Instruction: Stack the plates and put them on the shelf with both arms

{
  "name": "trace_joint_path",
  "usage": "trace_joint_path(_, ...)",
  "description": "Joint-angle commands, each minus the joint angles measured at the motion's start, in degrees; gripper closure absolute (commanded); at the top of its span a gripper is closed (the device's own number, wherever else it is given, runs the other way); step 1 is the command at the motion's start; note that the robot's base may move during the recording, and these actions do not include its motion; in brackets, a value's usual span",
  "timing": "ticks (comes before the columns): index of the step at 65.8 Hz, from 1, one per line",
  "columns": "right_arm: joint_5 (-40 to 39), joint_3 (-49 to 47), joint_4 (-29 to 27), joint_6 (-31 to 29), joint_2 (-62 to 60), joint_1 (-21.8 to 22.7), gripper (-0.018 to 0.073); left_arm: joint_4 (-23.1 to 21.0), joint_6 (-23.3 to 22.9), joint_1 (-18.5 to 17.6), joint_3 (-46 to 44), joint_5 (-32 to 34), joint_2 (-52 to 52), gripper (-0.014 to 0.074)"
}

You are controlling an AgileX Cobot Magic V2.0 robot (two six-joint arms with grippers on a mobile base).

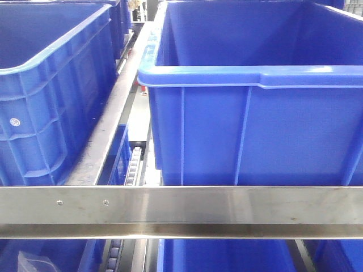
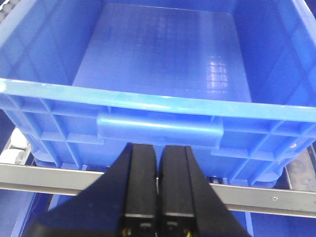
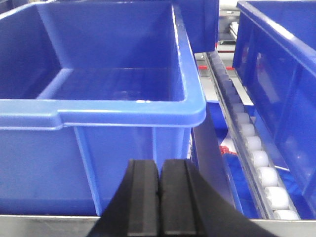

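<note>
No plates show in any view. My left gripper (image 2: 158, 150) is shut with nothing between its black fingers; it sits just in front of the handle of a blue bin (image 2: 158, 54), over the shelf's metal rail (image 2: 39, 175). My right gripper (image 3: 159, 165) is also shut and empty, close to the front wall of another blue bin (image 3: 98, 118). Neither gripper appears in the front view, which faces the shelf (image 1: 181, 207) at close range.
Two large blue bins (image 1: 255, 107) (image 1: 39, 96) stand on the shelf behind its steel front rail. Between them runs a metal divider (image 1: 110, 130). A track of white rollers (image 3: 261, 168) lies right of the bin in the right wrist view. More blue bins sit below.
</note>
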State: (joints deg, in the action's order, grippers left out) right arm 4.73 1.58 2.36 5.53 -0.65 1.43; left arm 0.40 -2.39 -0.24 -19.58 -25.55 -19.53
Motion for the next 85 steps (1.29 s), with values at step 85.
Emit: trace_joint_path(85,-4.73,0.07,0.15,0.12,-1.06,0.35,0.0503,0.46,-0.3,1.02,5.42,8.8,12.45,0.0513)
